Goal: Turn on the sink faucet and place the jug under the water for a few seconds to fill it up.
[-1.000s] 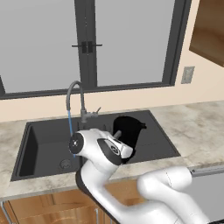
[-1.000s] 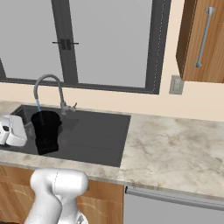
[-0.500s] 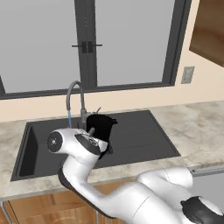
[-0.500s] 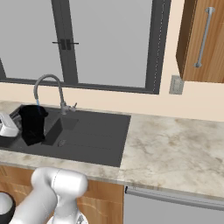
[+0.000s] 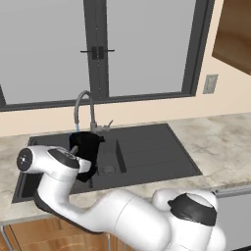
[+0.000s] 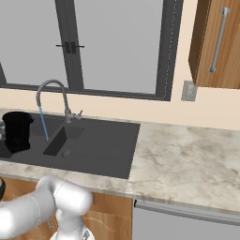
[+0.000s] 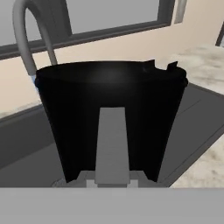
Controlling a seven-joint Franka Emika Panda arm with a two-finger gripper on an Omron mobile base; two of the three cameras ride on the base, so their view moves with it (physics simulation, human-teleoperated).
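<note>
The black jug (image 5: pixel 89 147) hangs upright over the dark sink (image 5: pixel 147 154), close to the sink faucet (image 5: pixel 82 109). My gripper (image 7: pixel 112 177) is shut on the jug's (image 7: pixel 109 109) handle. Thin blue water (image 6: pixel 43 125) runs from the faucet's (image 6: pixel 50 89) spout. In the right base view that stream falls free just right of the jug (image 6: pixel 17 131), into the sink (image 6: pixel 98 145). Seen from the hand, the spout end (image 7: pixel 30 72) sits by the jug's left rim. My own arm hides the jug's lower part in the left base view.
A marble counter (image 6: pixel 187 159) stretches to the right of the sink. Behind the faucet is a dark-framed window (image 5: pixel 98 49), with a wall socket (image 6: pixel 189 91) beside it. A wooden cupboard (image 6: pixel 218 42) hangs at the upper right.
My arm has carried the jug leftward across the sink, from the drainboard side to the faucet's spout. The water keeps running.
</note>
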